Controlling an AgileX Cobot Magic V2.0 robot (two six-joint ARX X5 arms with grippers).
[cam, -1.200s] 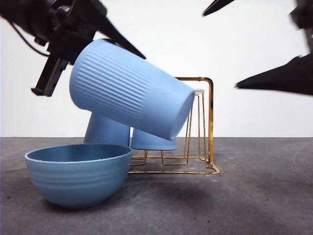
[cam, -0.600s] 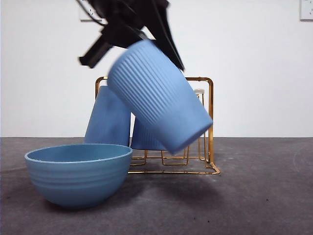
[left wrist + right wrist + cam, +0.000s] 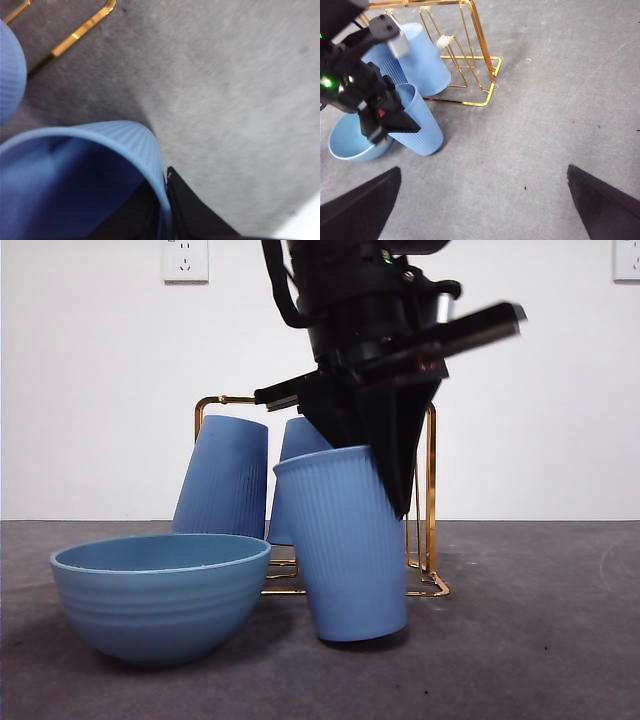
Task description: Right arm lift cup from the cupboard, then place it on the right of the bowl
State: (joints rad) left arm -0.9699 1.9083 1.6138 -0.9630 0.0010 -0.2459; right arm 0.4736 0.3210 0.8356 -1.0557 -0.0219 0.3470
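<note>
Grey, matte and faintly speckled, the surface (image 3: 520, 640) runs back to a plain white wall. On it the tall blue plastic tumbler with fine vertical ribs (image 3: 345, 550) is down just right of the wide round blue-teal bowl with faint horizontal ridges (image 3: 160, 605), in front of the small gold wire rack (image 3: 430, 500). Note that the left claw (image 3: 380, 465) carries it, not the right: its wrist view shows one black finger inside the rim and one outside, pinching the thin wall. The right claw (image 3: 482, 170) hangs well off to the side, spread wide and holding nothing. The tumbler leans slightly toward the bowl, and I cannot tell whether its narrow base sits flat. So, as I judge it, you should bring it upright and settle the base fully before you part the fingers, then lift straight up so the inner finger does not drag the smooth rim. Tapering to a small foot, the light plastic will tip easily, and the bowl's rounded side is near. Two more ribbed blue tumblers (image 3: 225, 480) stand inverted on the rack behind.
</note>
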